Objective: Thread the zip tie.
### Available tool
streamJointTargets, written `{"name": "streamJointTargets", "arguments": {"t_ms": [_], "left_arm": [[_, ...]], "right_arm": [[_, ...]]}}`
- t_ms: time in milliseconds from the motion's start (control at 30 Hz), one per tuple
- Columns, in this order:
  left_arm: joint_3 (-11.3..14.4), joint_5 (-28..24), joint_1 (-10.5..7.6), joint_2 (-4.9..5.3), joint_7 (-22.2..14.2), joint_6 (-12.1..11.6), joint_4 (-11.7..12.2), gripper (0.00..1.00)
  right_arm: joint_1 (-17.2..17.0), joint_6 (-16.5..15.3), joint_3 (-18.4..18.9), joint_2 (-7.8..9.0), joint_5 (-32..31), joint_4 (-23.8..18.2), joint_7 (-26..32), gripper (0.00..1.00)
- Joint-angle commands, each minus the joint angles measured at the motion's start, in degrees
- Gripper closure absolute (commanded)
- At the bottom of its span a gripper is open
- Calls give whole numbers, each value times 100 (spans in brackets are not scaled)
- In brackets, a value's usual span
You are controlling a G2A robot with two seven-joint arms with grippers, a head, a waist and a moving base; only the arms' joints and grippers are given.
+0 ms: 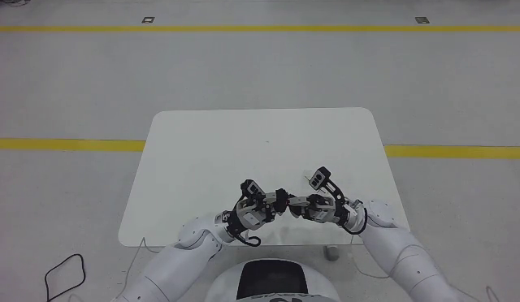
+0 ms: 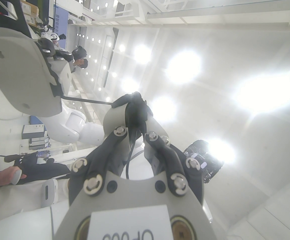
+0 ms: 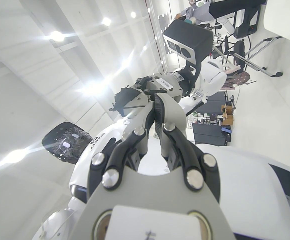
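The left gripper (image 2: 133,106) is clenched on one end of the zip tie (image 2: 85,100). The tie's thin black strap runs straight out from its fingertips toward the right gripper (image 3: 155,112). The right gripper's fingers are also pressed together, pinching the strap at their tips. The two grippers face each other tip to tip, very close, with the white table (image 1: 260,140) beneath them, near its front edge.

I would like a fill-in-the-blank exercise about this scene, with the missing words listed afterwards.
1. The flat table with rounded corners is ___ in colour.
2. The left gripper is ___ on the thin black plastic zip tie.
3. The painted floor stripes are ___.
Missing words: white; shut; yellow.
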Motion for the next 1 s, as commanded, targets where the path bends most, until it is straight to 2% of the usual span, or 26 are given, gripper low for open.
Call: {"name": "streamJointTargets", "arguments": {"t_ms": [0, 967], "left_arm": [[0, 0, 0, 0, 0, 0, 0, 100], [0, 0, 0, 0, 0, 0, 0, 100]], "right_arm": [[2, 1, -1, -2, -4, 3, -1, 100], [24, 7, -27, -41, -118, 85, -59, 100]]}}
